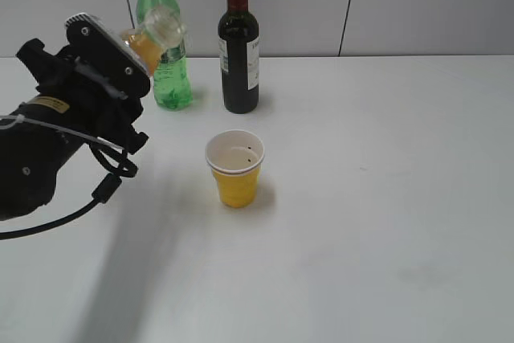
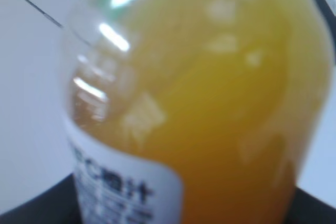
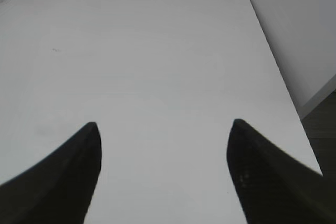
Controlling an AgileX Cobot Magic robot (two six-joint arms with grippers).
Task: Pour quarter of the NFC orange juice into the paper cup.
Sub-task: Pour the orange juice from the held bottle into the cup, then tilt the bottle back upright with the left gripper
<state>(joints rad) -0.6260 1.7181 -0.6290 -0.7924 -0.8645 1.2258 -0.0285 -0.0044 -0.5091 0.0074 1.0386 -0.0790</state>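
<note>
Table: I am looking down at a slant on a white tabletop (image 1: 385,238); the scene plays out on its left half.

Left arm: my left gripper (image 1: 132,46) hangs above the table's left side, well up off the surface. The exterior view hides the fingertips behind the wrist block, but the bottle sits fixed in front of the wrist camera, so I read the jaws as closed around it.

Wine bottle (image 1: 238,42) and green bottle (image 1: 165,46): both stand upright at the back by the wall, not part of my job.

NFC orange juice (image 1: 152,38): held in the air in front of the green bottle, tilted with its clear open neck pointing up and to the right. It sits up and left of the cup, well apart from it. No juice is leaving the mouth. The left wrist view is filled by its orange body (image 2: 210,108).

Handling: thin clear plastic, smooth-sided, probably light and squeezable. I judge a mid-body grip best, firm without denting it, or liquid could surge out of the capless neck.

Paper cup (image 1: 234,168): upright near the table's middle, mouth open; I see no juice inside. It looks light and easy to tip.

Right gripper (image 3: 163,171): jaws spread wide over bare table, holding nothing.
</note>
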